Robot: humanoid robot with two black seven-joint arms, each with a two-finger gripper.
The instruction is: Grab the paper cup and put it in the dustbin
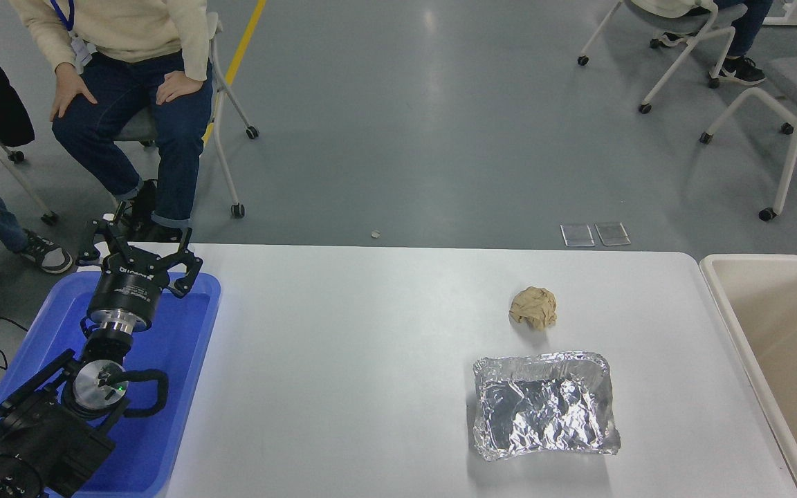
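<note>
The paper cup is out of view. The dustbin (730, 317), a large cream-beige bin with a thick pale rim, stands off the table's right end, and the part of its inside that shows looks bare. My left arm is parked at the lower left over a blue tray, with the left gripper (137, 243) open and its fingers spread, holding nothing. The right arm and its gripper are out of view.
A crumpled tan paper ball (533, 308) lies on the white table (371, 346) right of centre. A crinkled silver foil tray (544, 413) sits just in front of it. The blue tray (184, 360) is at the left end. People sit on chairs beyond the far left.
</note>
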